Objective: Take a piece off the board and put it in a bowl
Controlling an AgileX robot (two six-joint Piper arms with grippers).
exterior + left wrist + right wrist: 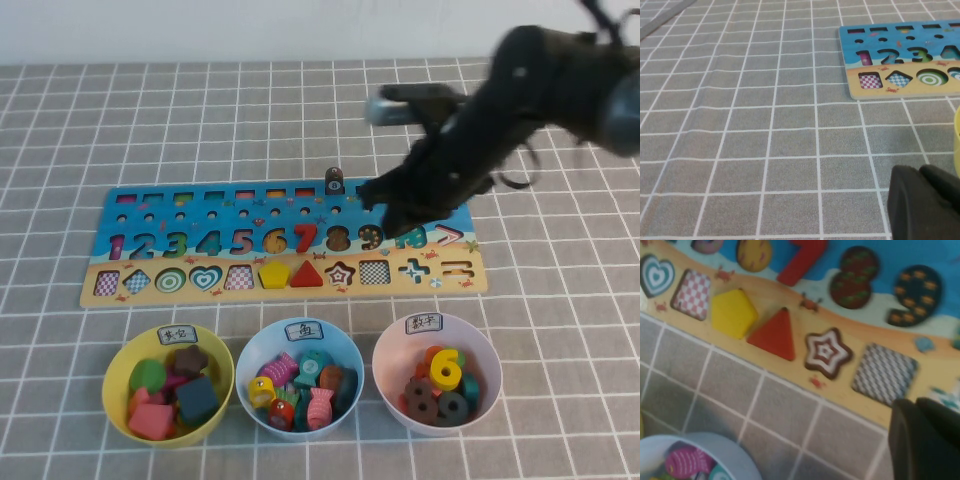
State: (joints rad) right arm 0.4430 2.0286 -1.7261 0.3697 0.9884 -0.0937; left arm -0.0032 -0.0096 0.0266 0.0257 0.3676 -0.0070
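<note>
- Grey gridded cloth covers the tabletop (560, 330); along the lower edge of the high view sit three bowls, the light blue bowl (256, 352) in the middle, already holding coloured bits.
- Behind them lies the board (150, 292), spanning mid-frame.
- Right claw (385, 207) hovers over the board's right half, closed and holding nothing visible.
- Farther back, the piece (334, 180) stands on the board's top edge, just left of that claw.
- Judged step: approach. Next, the claw must open and straddle the piece.
- Left claw (922, 200) is parked off the board's left end; it is closed.

Bulky matte-black right arm (470, 140), seemingly grey-sleeved at one joint, with thin looping black cable.
</note>
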